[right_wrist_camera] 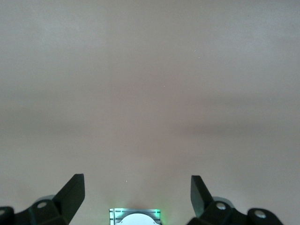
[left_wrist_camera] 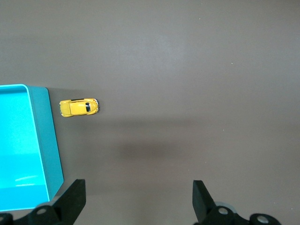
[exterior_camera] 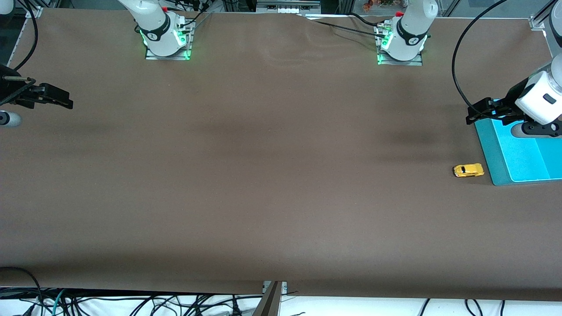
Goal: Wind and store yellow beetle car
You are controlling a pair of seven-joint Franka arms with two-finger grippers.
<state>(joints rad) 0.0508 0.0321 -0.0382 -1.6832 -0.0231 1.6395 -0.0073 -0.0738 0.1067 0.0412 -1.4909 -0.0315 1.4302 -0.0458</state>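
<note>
1. The yellow beetle car (exterior_camera: 468, 170) sits on the brown table (exterior_camera: 263, 175) just beside the cyan tray (exterior_camera: 522, 162) — probably where it is to be stored.
2. The left gripper (left_wrist_camera: 138, 199) hangs over the tray's edge, jaws wide and empty, well placed to reach the car.
3. The right gripper (right_wrist_camera: 137, 197) waits at the right arm's end of the table — also spread wide, holding nothing.

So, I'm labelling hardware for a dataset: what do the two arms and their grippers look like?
Both arms are glossy white with black joint bands and green-lit bases. The left gripper and right gripper are black with wedge-shaped fingers. Black cables run to both.
</note>
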